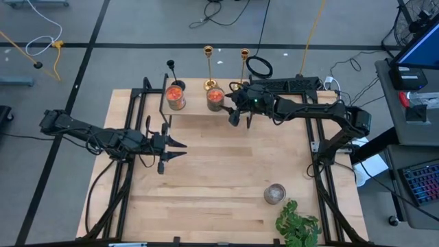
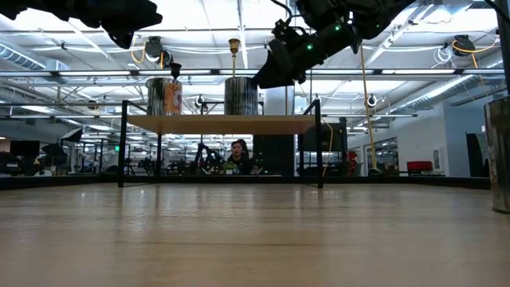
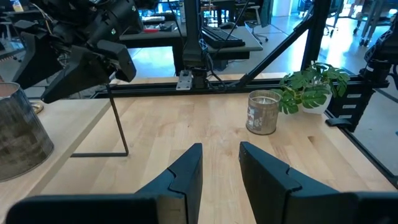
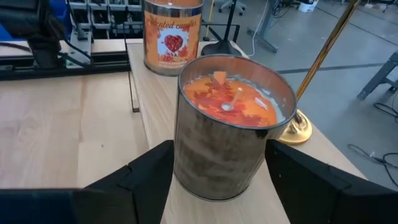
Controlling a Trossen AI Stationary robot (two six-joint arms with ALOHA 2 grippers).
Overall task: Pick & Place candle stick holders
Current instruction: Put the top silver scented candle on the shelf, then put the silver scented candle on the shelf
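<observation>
Right hand [image 4: 214,180] spread w/ fingers either side of orange-filled metal tin [image 4: 231,127] on raised wooden shelf [image 1: 199,110]; slim brass candlestick [image 1: 208,66] upright behind tin. Left hand [image 3: 219,171] spread over bench [image 1: 219,178].

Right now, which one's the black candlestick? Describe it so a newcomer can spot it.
Find the raised wooden shelf on black legs at the table's far edge. Along its back stand three slim candlesticks; the black candlestick is at the left end, behind the left orange-filled metal tin. It is dark and shorter, while the two brass candlesticks to its right are shiny gold.
</observation>
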